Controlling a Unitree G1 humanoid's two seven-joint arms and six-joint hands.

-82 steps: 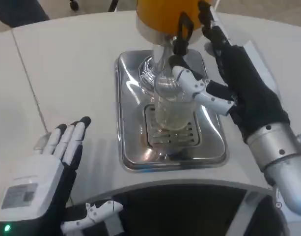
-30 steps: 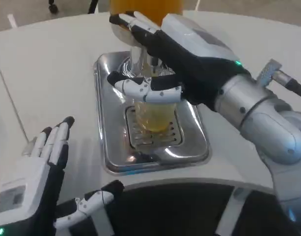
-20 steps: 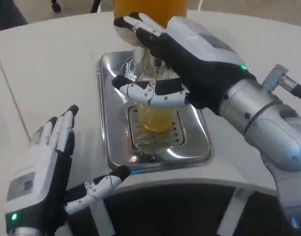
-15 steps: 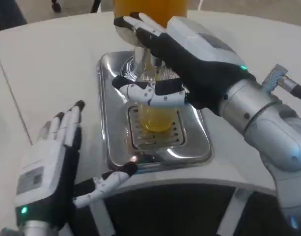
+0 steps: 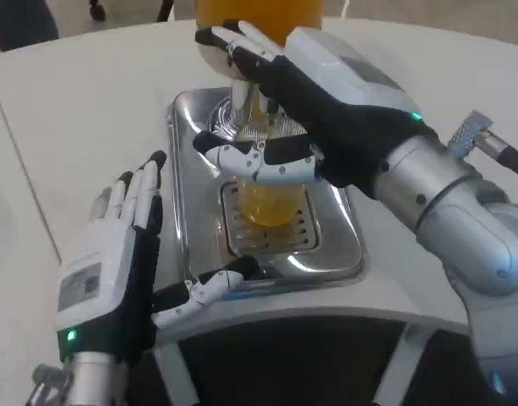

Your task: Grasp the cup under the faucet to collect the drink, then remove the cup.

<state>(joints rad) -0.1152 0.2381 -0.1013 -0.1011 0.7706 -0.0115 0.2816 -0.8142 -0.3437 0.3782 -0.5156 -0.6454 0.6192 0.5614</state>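
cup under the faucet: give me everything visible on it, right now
The cup is clear, plastic by the look, upright, and holds orange-yellow drink through the part that shows. It stands on the slotted grate of the shiny metal drip tray, below the dispenser's spout. The right hand reaches over from the right, its thumb stretched across the cup's upper part and hiding its rim. The left hand is apart from it, open beside the tray.

drinks counter, juice dispenser [image 5: 259,13], drip tray [image 5: 187,211]

Right hand [image 5: 326,118] open, fingers extended; left hand [image 5: 115,271] spread flat.
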